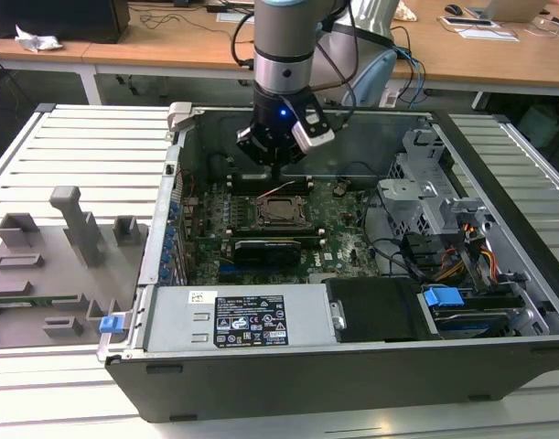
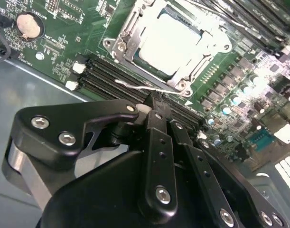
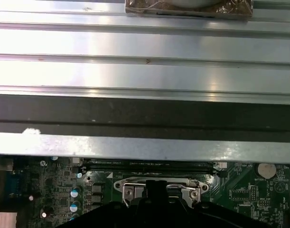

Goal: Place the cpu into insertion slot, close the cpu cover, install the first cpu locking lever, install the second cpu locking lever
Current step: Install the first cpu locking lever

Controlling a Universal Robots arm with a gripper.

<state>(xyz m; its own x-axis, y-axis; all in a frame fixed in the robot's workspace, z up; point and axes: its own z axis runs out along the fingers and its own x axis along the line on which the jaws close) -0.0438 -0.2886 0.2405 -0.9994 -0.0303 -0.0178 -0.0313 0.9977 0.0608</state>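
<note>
CPU [image 2: 168, 40] seated in insertion slot [image 2: 182, 84], cpu cover [image 2: 130, 31] down flat around it, gripper [image 2: 156, 105] jaws clenched together, tips at wire locking lever [image 2: 135, 86], beside memory slots [image 2: 104, 76].

The cpu [image 2: 168, 40], a flat square chip with a pale silvery top, sits level in the insertion slot [image 1: 264, 212] on the green board [image 2: 64, 38]. The cpu cover [image 2: 209, 40], a thin metal frame, lies down around it. Two thin wire locking levers run unlatched beside the socket.
</note>
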